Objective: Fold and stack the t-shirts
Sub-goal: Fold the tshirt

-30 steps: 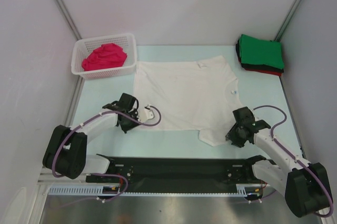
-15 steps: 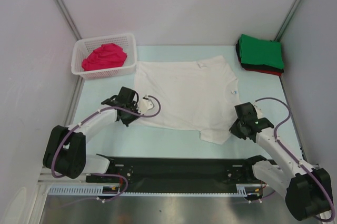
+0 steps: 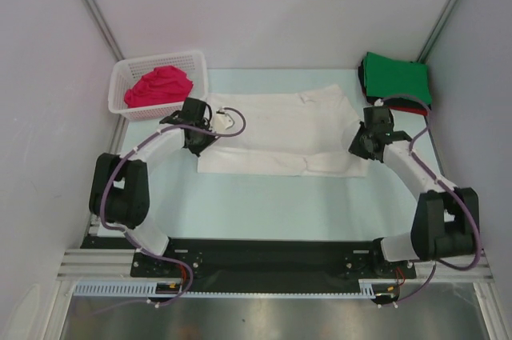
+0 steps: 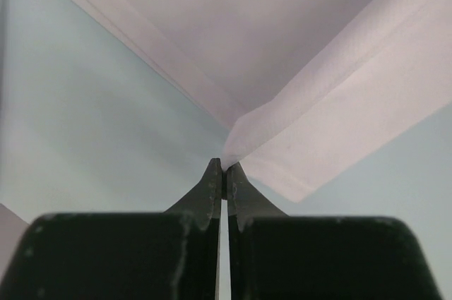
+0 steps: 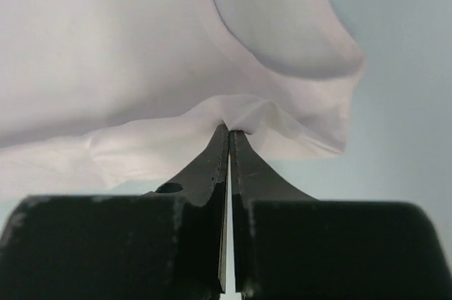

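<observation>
The white t-shirt (image 3: 280,136) lies on the table partly folded, its near part being carried over toward the far edge. My left gripper (image 3: 198,126) is shut on its left corner, seen as a pinched hem in the left wrist view (image 4: 296,145). My right gripper (image 3: 364,140) is shut on its right edge by the sleeve, bunched at the fingertips in the right wrist view (image 5: 247,113). A folded green t-shirt (image 3: 396,78) tops a stack with a red one (image 3: 400,106) and a dark one at the back right. A magenta-red t-shirt (image 3: 158,86) lies crumpled in the basket.
The white lattice basket (image 3: 122,105) stands at the back left, close to my left gripper. The pale blue table (image 3: 264,204) shows bare in front of the shirt. Grey walls close in both sides and the back.
Both grippers have moved away from the near edge toward the back, carrying the shirt's near hem over it. The shirt went from spread flat to partly folded.
</observation>
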{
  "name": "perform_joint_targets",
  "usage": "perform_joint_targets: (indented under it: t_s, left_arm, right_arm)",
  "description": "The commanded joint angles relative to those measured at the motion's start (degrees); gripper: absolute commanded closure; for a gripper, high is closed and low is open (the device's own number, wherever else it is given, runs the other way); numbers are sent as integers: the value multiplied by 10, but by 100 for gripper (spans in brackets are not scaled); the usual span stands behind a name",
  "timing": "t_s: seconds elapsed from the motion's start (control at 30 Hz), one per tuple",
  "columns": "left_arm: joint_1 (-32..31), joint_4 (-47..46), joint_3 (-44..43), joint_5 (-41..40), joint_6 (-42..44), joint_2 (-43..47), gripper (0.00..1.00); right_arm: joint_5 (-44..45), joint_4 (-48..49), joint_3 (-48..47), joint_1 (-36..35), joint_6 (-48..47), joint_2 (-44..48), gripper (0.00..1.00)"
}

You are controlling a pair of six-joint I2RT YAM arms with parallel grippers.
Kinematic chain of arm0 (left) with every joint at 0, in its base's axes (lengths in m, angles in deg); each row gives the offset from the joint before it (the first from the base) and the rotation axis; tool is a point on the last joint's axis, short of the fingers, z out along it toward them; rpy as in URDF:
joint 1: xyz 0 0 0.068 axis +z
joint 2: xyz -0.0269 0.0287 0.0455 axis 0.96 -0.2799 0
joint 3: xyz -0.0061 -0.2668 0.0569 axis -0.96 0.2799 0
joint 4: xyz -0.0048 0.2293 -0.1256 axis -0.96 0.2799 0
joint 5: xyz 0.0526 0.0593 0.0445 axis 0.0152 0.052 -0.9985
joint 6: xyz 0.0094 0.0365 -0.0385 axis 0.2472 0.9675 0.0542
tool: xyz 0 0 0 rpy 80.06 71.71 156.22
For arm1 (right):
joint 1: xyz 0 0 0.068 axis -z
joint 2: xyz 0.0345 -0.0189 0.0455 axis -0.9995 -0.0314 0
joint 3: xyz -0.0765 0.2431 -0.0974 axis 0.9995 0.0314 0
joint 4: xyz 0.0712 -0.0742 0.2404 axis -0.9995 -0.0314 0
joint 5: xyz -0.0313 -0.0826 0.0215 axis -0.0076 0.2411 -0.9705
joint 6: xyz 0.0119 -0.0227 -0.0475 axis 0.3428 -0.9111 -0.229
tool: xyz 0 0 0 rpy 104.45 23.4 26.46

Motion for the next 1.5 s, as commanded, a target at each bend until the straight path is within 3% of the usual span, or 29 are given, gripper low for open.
perform_joint_targets:
  t_s: [0.0,0.3,0.6,0.93,0.97,1.03,1.07,1.13,1.3,1.37,1.47]
  left_arm:
    - [14,0,-65,-7,-16,-46,100]
    - [21,19,-139,-38,-8,-137,100]
    - [21,6,-148,-96,-22,-179,100]
    - [21,7,-151,-93,-29,-186,99]
    - [21,7,-154,-93,-31,-186,89]
    - [21,7,-159,-93,-36,-179,66]
    - [21,5,-160,-93,-39,-173,51]
    - [21,-16,-151,-93,-40,-135,40]
    - [16,-53,-99,-25,-26,-27,38]
    - [7,-48,-54,13,-3,10,45]
    - [-29,-56,17,-5,42,29,51]
  right_arm:
    - [-29,62,-67,1,-80,-72,100]
    - [-26,58,-169,4,-149,-213,100]
    - [5,61,-209,7,-152,-267,100]
    - [-12,66,-243,16,-159,-309,99]
    - [-14,65,-246,16,-156,-312,89]
    - [0,46,-257,19,-153,-316,54]
    - [9,30,-260,19,-148,-314,50]
    - [36,17,-253,27,-128,-288,46]
    - [82,-16,-165,49,-59,-150,46]
    - [70,-11,-101,51,-49,-120,47]
    - [41,-8,-43,52,-35,-92,48]
